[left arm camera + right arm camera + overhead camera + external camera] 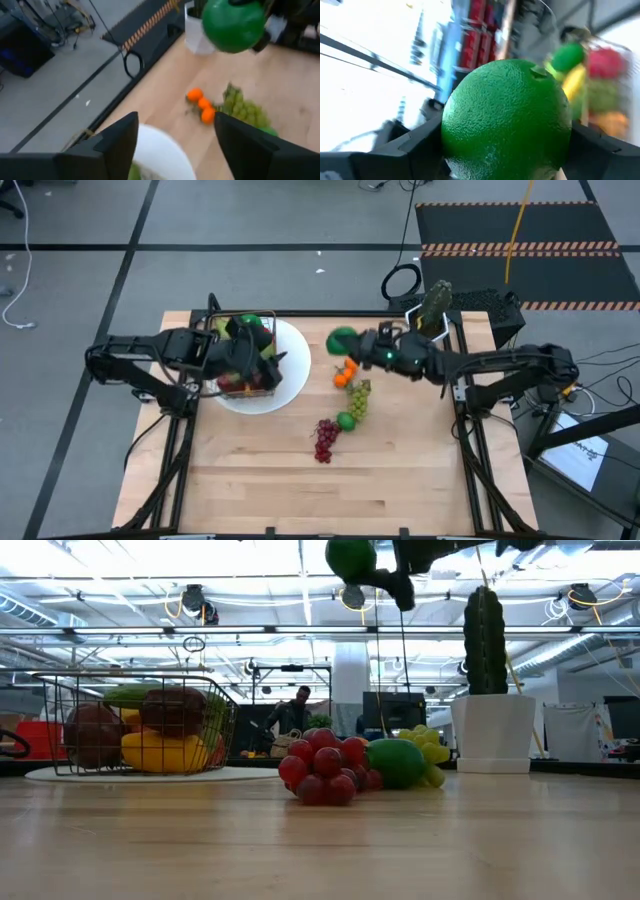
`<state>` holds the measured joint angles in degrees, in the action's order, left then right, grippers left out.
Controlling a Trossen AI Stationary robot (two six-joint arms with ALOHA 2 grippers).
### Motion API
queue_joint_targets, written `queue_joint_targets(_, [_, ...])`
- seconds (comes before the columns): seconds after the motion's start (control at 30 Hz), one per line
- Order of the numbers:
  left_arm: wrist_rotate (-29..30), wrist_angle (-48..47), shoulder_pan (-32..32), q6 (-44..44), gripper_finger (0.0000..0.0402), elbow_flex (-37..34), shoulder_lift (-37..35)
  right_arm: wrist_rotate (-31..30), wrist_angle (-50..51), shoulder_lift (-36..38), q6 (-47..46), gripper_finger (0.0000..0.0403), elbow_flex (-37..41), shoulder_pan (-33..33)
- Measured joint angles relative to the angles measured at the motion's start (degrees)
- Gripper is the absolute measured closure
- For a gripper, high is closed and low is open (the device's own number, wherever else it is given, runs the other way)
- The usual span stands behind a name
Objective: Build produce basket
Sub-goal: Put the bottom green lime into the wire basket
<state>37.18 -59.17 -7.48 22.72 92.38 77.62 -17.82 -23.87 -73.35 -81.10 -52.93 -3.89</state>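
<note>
Right arm stretched in from the right side, elbow bent, wrist held high above the desk's far middle; right pincer (352, 345) clamped on a green lime (506, 120), one dark finger on each flank. Left arm reaching in from the left edge, forearm level, left pincer (175, 145) hanging with fingers (117, 142) spread apart, gripping nothing.

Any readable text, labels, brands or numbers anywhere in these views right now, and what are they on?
None can be read.
The basket, plate, cactus pot and the lime held in the right gripper bear no lettering.
Hazard stripes edge the floor mat: a pattern, no words.
White sheet on the floor at right: any marks too small to read.
Red shelf items in the right wrist view: too blurred.
</note>
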Motion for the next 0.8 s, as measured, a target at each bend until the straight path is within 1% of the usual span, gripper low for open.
queue_joint_targets(0.1, [0.0, 5.8, 2.0, -3.9, 0.0115, 0.0, 0.0, 0.4, -4.5, 0.0, 0.6, 0.0093, 0.0, -3.1])
queue_joint_targets(0.2, [0.0, 11.6, 3.7, -8.9, 0.0099, 0.0, 0.0, 1.4, -6.5, 0.0, 0.8, 0.0093, 0.0, -5.9])
queue_joint_targets(0.4, [-0.1, 25.8, 5.7, -9.0, 0.0094, 0.1, 1.0, 1.5, -8.2, 0.0, 0.7, 0.0093, 0.0, -10.1])
queue_joint_targets(0.43, [-1.0, 27.8, 6.0, -9.5, 0.0093, 0.2, 1.5, 1.6, -8.1, 0.0, 1.0, 0.0093, 0.0, -10.6])
queue_joint_targets(0.5, [-4.2, 30.1, 6.6, -11.7, 0.0087, 0.1, 2.7, 1.8, -8.1, 0.0, 1.2, 0.0093, 0.0, -11.2])
queue_joint_targets(0.57, [-5.5, 33.5, 6.9, -14.2, 0.0076, 0.1, 4.6, 3.3, -8.4, 0.0, 1.2, 0.0093, 0.0, -11.9])
queue_joint_targets(0.67, [-5.7, 35.3, 7.3, -17.3, 0.0050, 0.1, 7.3, 6.0, -8.5, 0.0, 0.7, 0.0093, 0.0, -12.3])
queue_joint_targets(0.8, [-5.8, 37.2, 8.5, -21.7, 0.0009, 0.0, 10.6, 6.6, -9.2, 0.0, -0.8, 0.0093, 0.0, -12.4])
